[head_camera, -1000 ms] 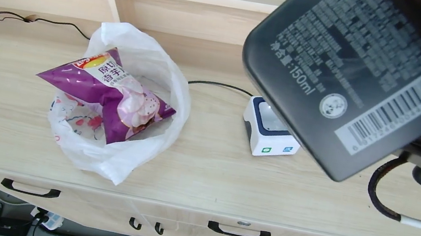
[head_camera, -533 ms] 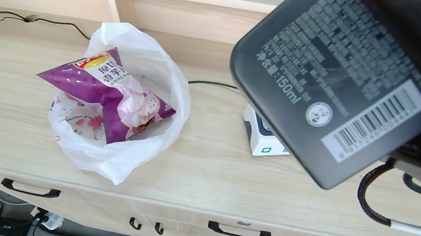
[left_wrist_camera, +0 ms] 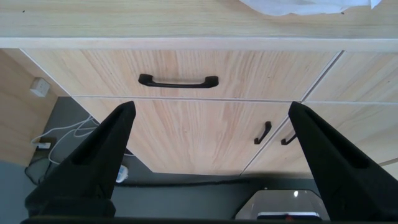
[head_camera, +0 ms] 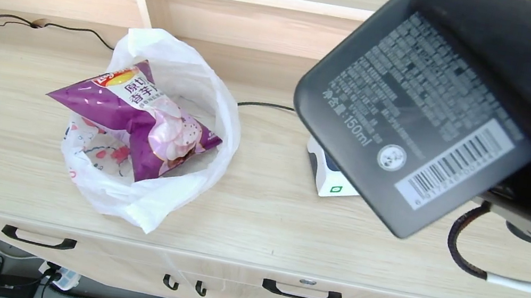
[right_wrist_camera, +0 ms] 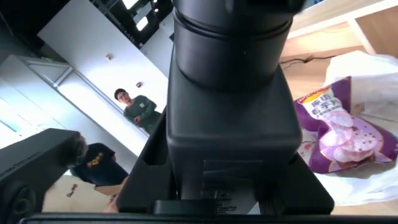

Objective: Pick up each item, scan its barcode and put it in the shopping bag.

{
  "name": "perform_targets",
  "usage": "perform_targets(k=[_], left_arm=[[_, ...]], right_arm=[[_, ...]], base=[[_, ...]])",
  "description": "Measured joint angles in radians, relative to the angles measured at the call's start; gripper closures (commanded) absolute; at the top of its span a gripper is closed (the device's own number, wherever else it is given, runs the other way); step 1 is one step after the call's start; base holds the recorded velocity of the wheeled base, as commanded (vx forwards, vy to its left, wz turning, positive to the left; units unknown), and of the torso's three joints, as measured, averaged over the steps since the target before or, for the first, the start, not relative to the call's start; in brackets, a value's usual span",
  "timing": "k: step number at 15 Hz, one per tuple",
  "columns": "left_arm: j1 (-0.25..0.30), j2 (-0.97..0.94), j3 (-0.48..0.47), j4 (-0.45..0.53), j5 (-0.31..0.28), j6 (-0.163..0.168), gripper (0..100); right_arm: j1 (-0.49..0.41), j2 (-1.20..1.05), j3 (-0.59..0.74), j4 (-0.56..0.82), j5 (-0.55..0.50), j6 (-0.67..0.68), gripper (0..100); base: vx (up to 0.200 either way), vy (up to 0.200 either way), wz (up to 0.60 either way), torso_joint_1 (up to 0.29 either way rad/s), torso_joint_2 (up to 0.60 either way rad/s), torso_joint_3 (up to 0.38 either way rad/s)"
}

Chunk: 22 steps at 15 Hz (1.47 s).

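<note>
1. Bag – left of centre on the counter, near its front edge.
2. Chips in the bag.
3. Scanner right of the bag, apart; cable between them, farther back.
4. Bottle above the scanner – hiding part of it.

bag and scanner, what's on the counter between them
Head view: bare counter between the bag and the scanner, apart from a black cable running along the far side toward the scanner.

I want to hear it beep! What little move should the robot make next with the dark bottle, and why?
Probably turn the dark bottle over: its barcode faces up, away from the scanner sitting on the counter beneath it.
</note>
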Motion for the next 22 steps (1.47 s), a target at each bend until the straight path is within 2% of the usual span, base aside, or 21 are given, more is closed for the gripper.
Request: perform_targets(k=[2, 4, 6, 8, 12, 17, 22], left_arm=[[0.000, 0.000, 0.000, 0.000, 0.000, 0.000, 0], [0.001, 0.000, 0.000, 0.000, 0.000, -0.001, 0], [0.001, 0.000, 0.000, 0.002, 0.000, -0.001, 0], [0.001, 0.000, 0.000, 0.002, 0.000, -0.001, 0], [0.000, 0.000, 0.000, 0.002, 0.000, -0.001, 0], [0.001, 0.000, 0.000, 0.001, 0.000, 0.001, 0], [0.000, 0.000, 0.000, 0.000, 0.000, 0.006, 0]], right_arm=[[-0.096, 0.011, 0.009, 0.001, 0.002, -0.056, 100], [-0.234, 0.030, 0.017, 0.002, 0.003, -0.180, 100], [-0.362, 0.055, 0.019, 0.004, 0.003, -0.399, 100], [-0.425, 0.076, 0.027, 0.006, -0.009, -0.584, 100], [-0.450, 0.115, 0.062, 0.000, -0.014, -0.933, 100], [-0.452, 0.193, 0.029, -0.007, 0.118, -1.175, 100], [-0.476, 0.301, -0.040, -0.110, 0.256, -1.387, 100]], base=[[0.000, 0.000, 0.00, 0.000, 0.00, 0.000], [0.000, 0.000, 0.00, 0.000, 0.00, 0.000], [0.000, 0.000, 0.00, 0.000, 0.00, 0.000], [0.000, 0.000, 0.00, 0.000, 0.00, 0.000], [0.000, 0.000, 0.00, 0.000, 0.00, 0.000], [0.000, 0.000, 0.00, 0.000, 0.00, 0.000], [0.000, 0.000, 0.00, 0.000, 0.00, 0.000]])
